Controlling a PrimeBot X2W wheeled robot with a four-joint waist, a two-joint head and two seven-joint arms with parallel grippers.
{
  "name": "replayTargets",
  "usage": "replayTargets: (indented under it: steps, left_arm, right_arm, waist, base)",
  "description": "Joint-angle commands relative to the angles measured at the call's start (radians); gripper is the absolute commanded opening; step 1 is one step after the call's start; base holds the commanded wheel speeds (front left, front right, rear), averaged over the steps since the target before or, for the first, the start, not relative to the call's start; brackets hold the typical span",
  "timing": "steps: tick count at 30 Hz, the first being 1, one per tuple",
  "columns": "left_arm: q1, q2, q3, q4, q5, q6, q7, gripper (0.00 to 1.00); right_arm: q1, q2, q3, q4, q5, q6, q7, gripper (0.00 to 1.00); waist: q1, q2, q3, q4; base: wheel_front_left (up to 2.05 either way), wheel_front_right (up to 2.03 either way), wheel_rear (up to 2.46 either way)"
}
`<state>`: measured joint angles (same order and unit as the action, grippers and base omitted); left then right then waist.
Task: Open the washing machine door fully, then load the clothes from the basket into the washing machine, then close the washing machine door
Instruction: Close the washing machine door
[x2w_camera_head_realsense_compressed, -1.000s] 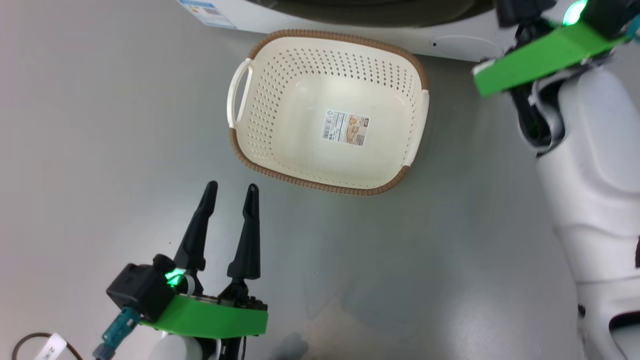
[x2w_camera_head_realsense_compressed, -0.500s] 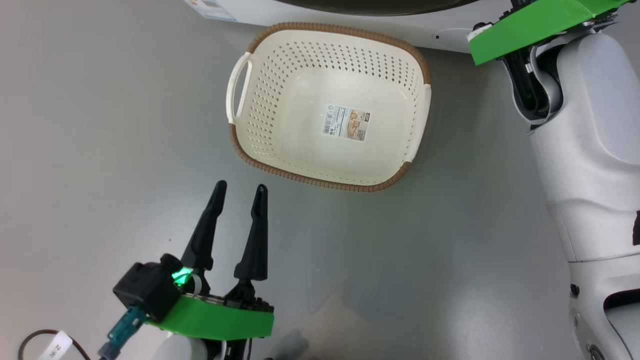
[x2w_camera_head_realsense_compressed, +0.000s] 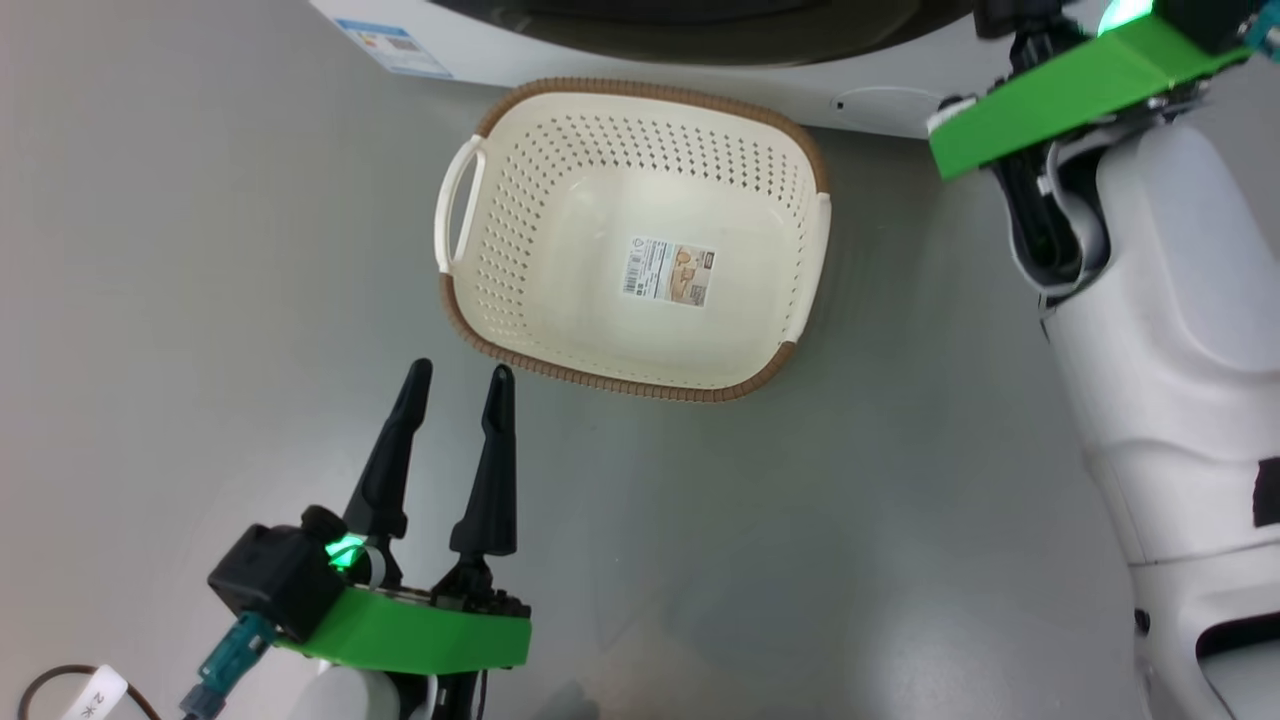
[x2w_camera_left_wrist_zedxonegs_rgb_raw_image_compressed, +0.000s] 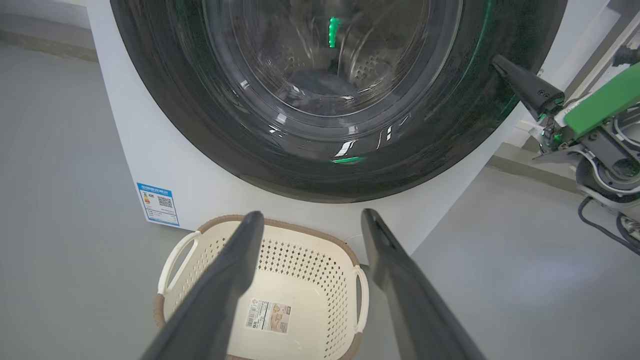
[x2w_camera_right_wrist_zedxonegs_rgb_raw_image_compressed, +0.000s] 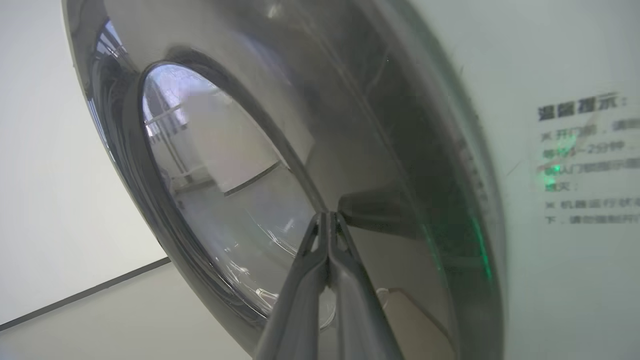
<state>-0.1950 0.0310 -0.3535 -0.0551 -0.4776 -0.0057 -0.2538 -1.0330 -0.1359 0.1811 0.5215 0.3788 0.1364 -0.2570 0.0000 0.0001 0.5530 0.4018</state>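
The left claw (x2w_camera_head_realsense_compressed: 460, 370) hangs wide open above the floor (x2w_camera_head_realsense_compressed: 200, 250), gripping nothing. The right claw (x2w_camera_right_wrist_zedxonegs_rgb_raw_image_compressed: 327, 216) is pinched tight, its tips right at the glossy black rim of the door (x2w_camera_right_wrist_zedxonegs_rgb_raw_image_compressed: 400, 150). The basket (x2w_camera_head_realsense_compressed: 510, 250) sits just before the washing machine (x2w_camera_head_realsense_compressed: 560, 45).

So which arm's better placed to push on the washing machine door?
Right: the right tool, shut, sits at the door's black rim; the left tool hangs open down by the basket.

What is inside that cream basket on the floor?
Only a paper label stuck to the bottom of the basket; otherwise it is empty. The head view shows its whole inside. Whatever is under the basket is covered.
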Motion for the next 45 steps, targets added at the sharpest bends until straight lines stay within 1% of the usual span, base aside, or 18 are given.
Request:
replayTargets:
  steps: [1,12,22,23,24,25,29,39,45]
  left_arm:
    - [0.004,0.019,0.043,-0.013,0.014,-0.009,-0.008,1.0]
    - [0.021,0.019,0.087,-0.008,0.051,-0.014,-0.008,1.0]
    - [0.052,0.019,0.152,0.004,0.1,-0.032,-0.008,1.0]
    - [0.058,0.019,0.161,0.006,0.105,-0.034,-0.008,1.0]
    - [0.063,0.019,0.169,0.007,0.11,-0.035,-0.008,1.0]
    - [0.069,0.019,0.178,0.01,0.115,-0.037,-0.008,1.0]
    - [0.087,0.019,0.201,0.016,0.129,-0.042,-0.008,1.0]
    - [0.149,0.019,0.287,0.02,0.133,-0.029,-0.008,1.0]
    - [0.206,0.019,0.346,0.017,0.158,-0.032,-0.008,1.0]
  right_arm:
    - [0.037,0.031,0.023,-0.037,0.018,-0.006,-0.005,0.0]
    - [0.205,0.033,0.083,-0.094,0.072,-0.006,-0.005,0.0]
    - [0.374,0.035,0.087,-0.126,0.106,-0.006,-0.005,0.0]
    - [0.389,0.036,0.086,-0.128,0.106,-0.006,-0.005,0.14]
    - [0.404,0.038,0.085,-0.132,0.107,-0.006,-0.005,0.45]
    - [0.417,0.039,0.085,-0.135,0.104,-0.006,-0.005,1.0]
    - [0.458,0.047,0.077,-0.133,0.111,-0.006,-0.005,1.0]
    - [0.6,0.069,0.024,-0.149,0.113,-0.006,-0.005,1.0]
    - [0.678,0.077,0.002,-0.175,0.082,-0.006,-0.005,1.0]
  waist:
    - [0.0,-0.0001,-0.017,-0.015]
    - [0.0,-0.0001,-0.09,-0.069]
    - [0.0,-0.0001,-0.189,-0.139]
    - [0.0,-0.0001,-0.199,-0.146]
    - [0.0,-0.0001,-0.209,-0.154]
    - [0.0,-0.0001,-0.219,-0.162]
    - [0.0,-0.0001,-0.247,-0.186]
    - [0.0,-0.0001,-0.337,-0.254]
    - [0.0,-0.0001,-0.397,-0.305]
  base:
    - [0.0,0.0,0.0]
    - [0.0,0.0,0.0]
    - [0.0,0.0,0.0]
    - [0.0,0.0,0.0]
    - [0.0,0.0,0.0]
    - [0.0,0.0,0.0]
    - [0.0,0.0,0.0]
    - [0.0,0.0,0.0]
    - [0.0,0.0,0.0]
